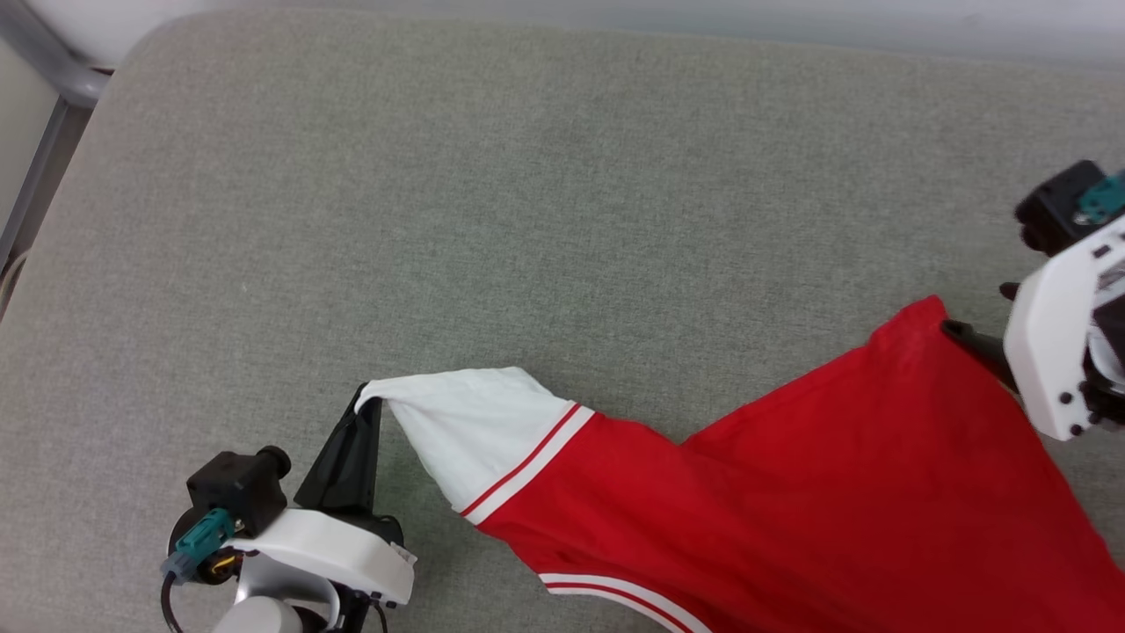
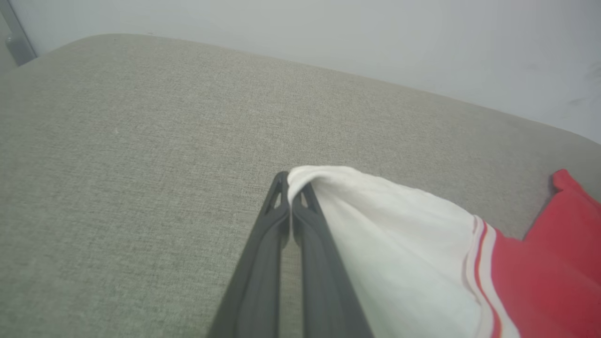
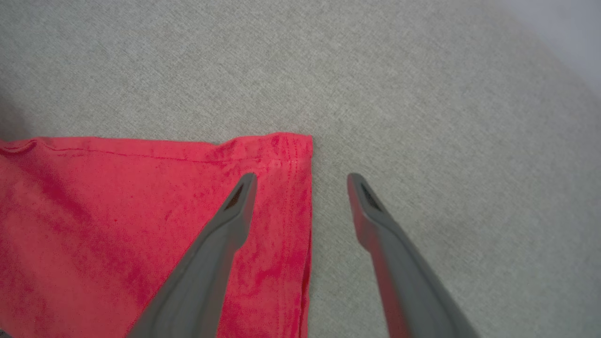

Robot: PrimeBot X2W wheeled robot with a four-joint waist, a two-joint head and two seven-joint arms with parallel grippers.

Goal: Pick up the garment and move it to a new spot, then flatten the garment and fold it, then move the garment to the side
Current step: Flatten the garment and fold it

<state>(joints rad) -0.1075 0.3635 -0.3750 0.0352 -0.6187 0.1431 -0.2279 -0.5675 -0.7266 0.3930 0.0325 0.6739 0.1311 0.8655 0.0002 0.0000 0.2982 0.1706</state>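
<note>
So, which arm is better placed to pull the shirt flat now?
Left, probably. The left gripper is shut on the garment by its white sleeve, so it can pull. The right gripper stands open above the red hem corner, holding nothing.

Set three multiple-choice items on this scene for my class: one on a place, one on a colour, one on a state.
1. Where does the left gripper hold the garment?
A. at the tip of the white sleeve
B. at the collar
C. at the middle of the red body

2. What colour is the stripe in the sleeve's trim?
A. blue
B. red
C. black

3. How do the right gripper fingers stand?
A. shut on the cloth
B. shut on nothing
C. open, one over the red corner, one over the grey surface

Answers:
1 A: in the left wrist view, white cloth is pinched at the closed fingertips.
2 B: a thin red line runs through the white band.
3 C: the right wrist view shows a wide gap between the fingers.
</note>
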